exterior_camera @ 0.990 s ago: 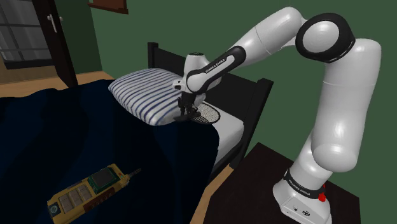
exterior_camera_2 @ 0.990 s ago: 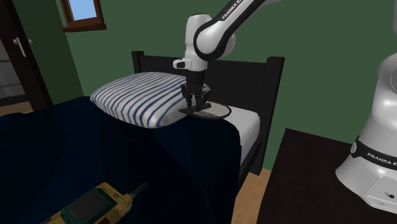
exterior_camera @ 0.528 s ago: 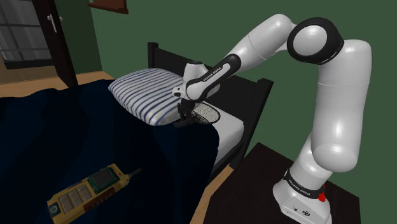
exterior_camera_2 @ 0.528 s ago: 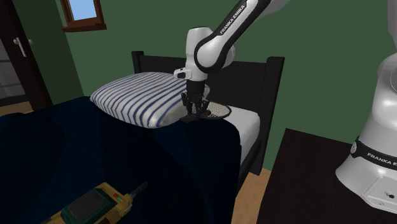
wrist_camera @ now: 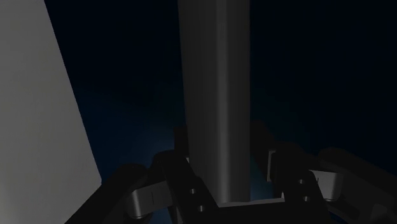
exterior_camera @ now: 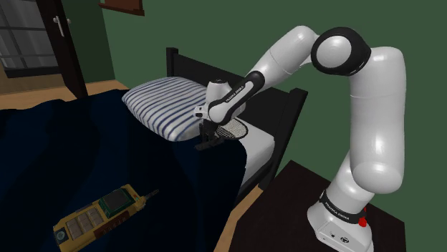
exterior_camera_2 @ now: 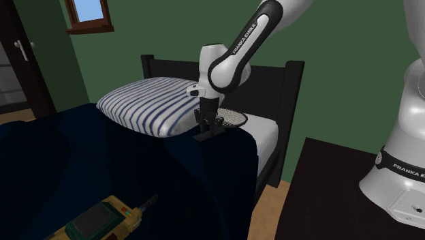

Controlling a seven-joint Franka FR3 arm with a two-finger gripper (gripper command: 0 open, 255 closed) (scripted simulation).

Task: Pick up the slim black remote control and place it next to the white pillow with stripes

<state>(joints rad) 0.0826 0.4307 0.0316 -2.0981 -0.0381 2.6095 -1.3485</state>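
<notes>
Fingers (wrist_camera: 289, 175): clenched on either side of the remote, grasping it.
Remote (exterior_camera: 207, 144): slim and dark, just beside the pillow's corner and low over the blanket; whether it touches cannot be told.
Pillow (exterior_camera: 161, 107): white with blue stripes, lying against the black headboard (exterior_camera: 276, 97).
Blanket (exterior_camera: 86, 157): dark blue, reaching up to the pillow.
Yellow device (exterior_camera: 97, 215): on the blanket, well apart from the pillow.

Black two-finger tool (exterior_camera: 208, 135) clasping slim black remote control (exterior_camera: 207, 146), just beside blue-striped white pillow (exterior_camera: 163, 106), over dark blue bed cover (exterior_camera: 107, 154).
</notes>
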